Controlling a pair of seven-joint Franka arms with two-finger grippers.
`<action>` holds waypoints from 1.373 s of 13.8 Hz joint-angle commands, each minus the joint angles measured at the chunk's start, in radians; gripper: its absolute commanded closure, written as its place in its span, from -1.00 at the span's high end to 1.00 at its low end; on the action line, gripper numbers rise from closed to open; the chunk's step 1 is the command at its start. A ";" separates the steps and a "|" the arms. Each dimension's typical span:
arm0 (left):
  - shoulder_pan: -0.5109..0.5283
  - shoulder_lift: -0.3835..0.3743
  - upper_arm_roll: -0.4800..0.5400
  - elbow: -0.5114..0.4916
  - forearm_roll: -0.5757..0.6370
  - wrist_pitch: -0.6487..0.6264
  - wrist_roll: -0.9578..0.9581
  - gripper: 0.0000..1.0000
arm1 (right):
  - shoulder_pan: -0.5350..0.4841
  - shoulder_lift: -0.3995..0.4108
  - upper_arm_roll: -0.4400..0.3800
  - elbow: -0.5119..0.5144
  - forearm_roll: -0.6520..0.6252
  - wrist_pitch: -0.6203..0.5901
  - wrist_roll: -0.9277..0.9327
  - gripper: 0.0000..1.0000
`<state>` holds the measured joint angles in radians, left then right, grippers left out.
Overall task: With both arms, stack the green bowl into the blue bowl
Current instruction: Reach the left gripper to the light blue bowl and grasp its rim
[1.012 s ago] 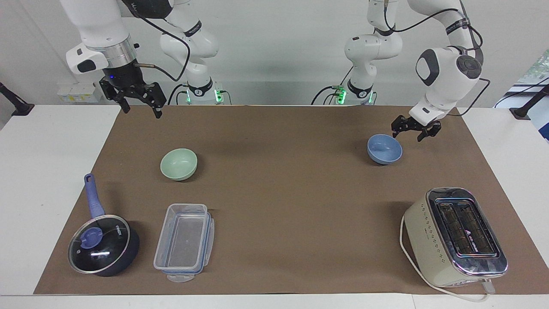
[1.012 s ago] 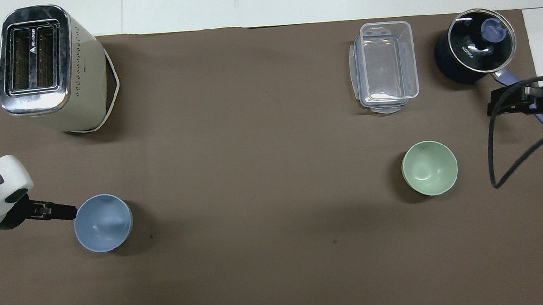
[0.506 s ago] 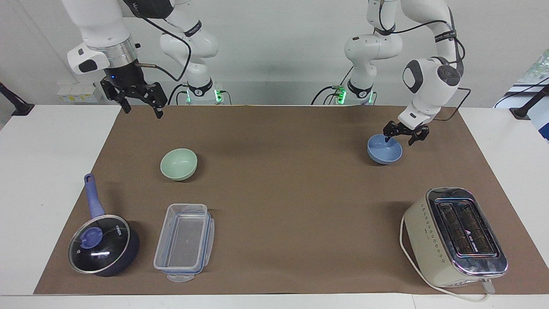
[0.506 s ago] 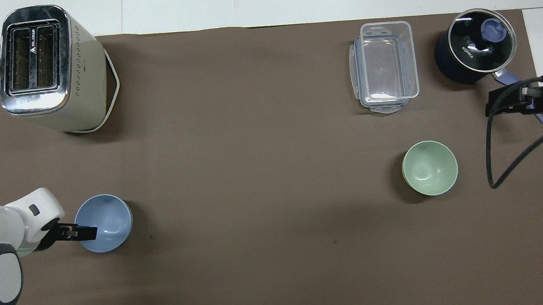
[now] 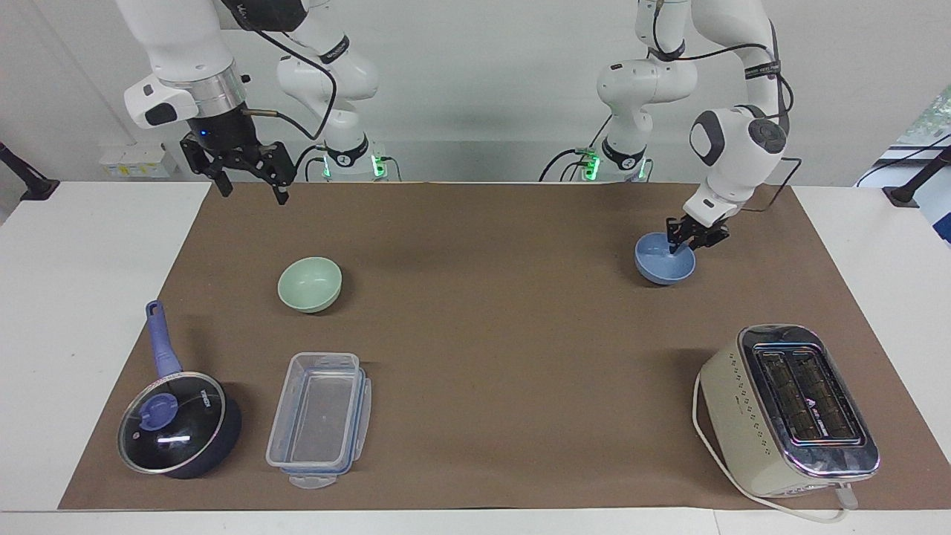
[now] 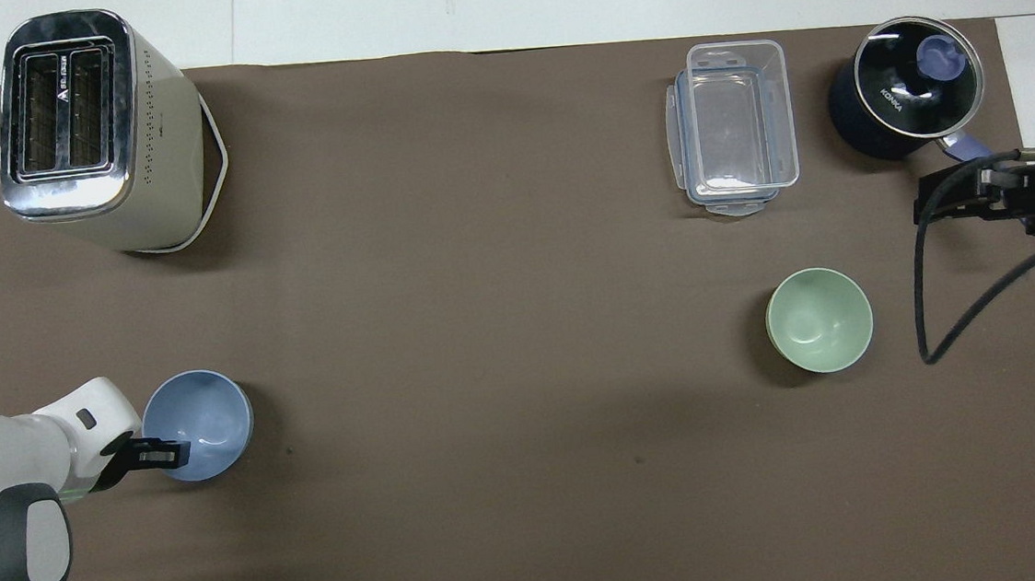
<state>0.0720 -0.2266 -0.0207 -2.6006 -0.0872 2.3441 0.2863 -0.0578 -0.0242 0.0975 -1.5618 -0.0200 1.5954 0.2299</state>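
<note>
Since the earlier frame our left gripper has come down from beside the blue bowl onto the bowl's rim on the side nearer the robots; its fingers now sit narrowed astride that rim, 1 inside and 1 outside, and they are still closing, not yet clamped on the wall, and the bowl has not left the brown mat; our right gripper has drifted only slightly and hangs high over the mat's edge at the right arm's end of the desk, its fingers apart and holding nothing. We see the blue bowl at the left arm's end, nearer the robots than the toaster; the green bowl rests upright at the right arm's end, nearer the robots than the clear container and the lidded saucepan, with nothing touching it. Both bowls look light, stiff and smooth, so we expect a thin rim pinch to hold but to let the bowl swing or slip if we move fast; the rim is the only place 2 fingers can take hold, 1 inside and 1 outside; we would lift level and slowly, and bring the green bowl down centred over the blue one.
</note>
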 commanded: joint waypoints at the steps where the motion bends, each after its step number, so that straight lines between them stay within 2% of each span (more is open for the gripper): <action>1: 0.005 -0.003 0.002 -0.010 -0.016 0.006 -0.025 -1.00 | -0.007 -0.006 0.004 -0.014 0.000 0.020 -0.015 1.00; 5: 0.005 0.023 0.002 0.071 -0.017 -0.074 -0.030 -1.00 | -0.008 -0.006 0.004 -0.014 0.000 0.021 -0.014 1.00; 12: -0.009 0.023 -0.007 0.282 -0.020 -0.333 -0.096 -1.00 | -0.017 -0.006 0.001 -0.015 0.000 0.026 -0.020 1.00; 19: -0.213 0.089 -0.008 0.432 -0.045 -0.376 -0.353 -1.00 | -0.017 -0.005 0.001 -0.015 0.000 0.057 -0.023 1.00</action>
<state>-0.0936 -0.1759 -0.0409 -2.2211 -0.1113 1.9967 -0.0156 -0.0611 -0.0242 0.0928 -1.5620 -0.0200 1.6290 0.2299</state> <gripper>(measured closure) 0.952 0.000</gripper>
